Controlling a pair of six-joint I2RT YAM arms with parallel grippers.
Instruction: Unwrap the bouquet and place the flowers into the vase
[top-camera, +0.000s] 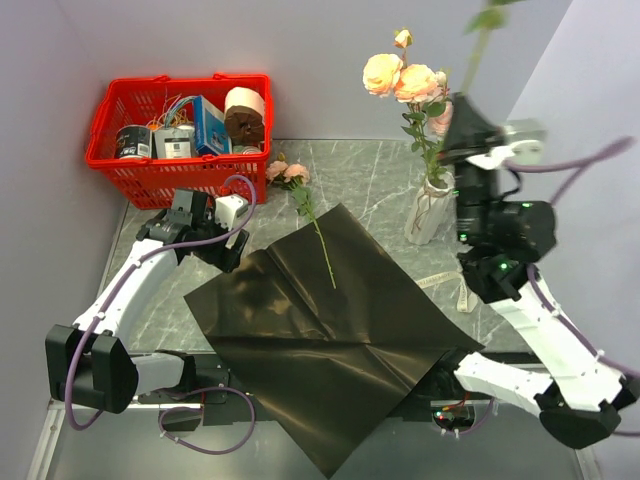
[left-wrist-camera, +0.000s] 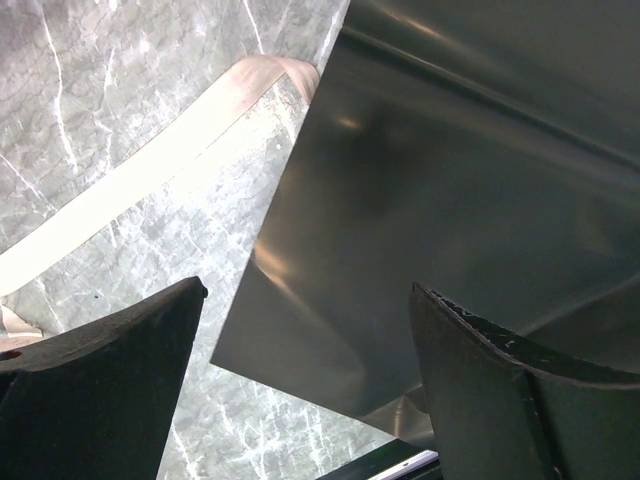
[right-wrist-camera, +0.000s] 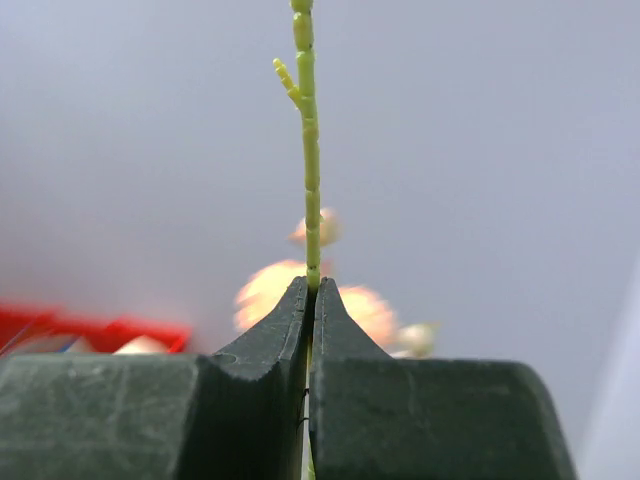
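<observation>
Slim white ceramic vase (top-camera: 428, 215) with a wavy rim stands at the right rear of the marble table (top-camera: 370, 170), holding peach roses (top-camera: 400, 78). Right gripper (right-wrist-camera: 310, 285) is clenched on a thin, knobbly green stem (right-wrist-camera: 309, 150). Left gripper (left-wrist-camera: 308, 292) is spread over the glossy dark wrapping sheet (top-camera: 320, 330).

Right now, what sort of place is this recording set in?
Most likely a robot test cell, not a home: a marble-pattern table boxed in by plain grey walls, with a red basket of mixed props in the corner.
</observation>
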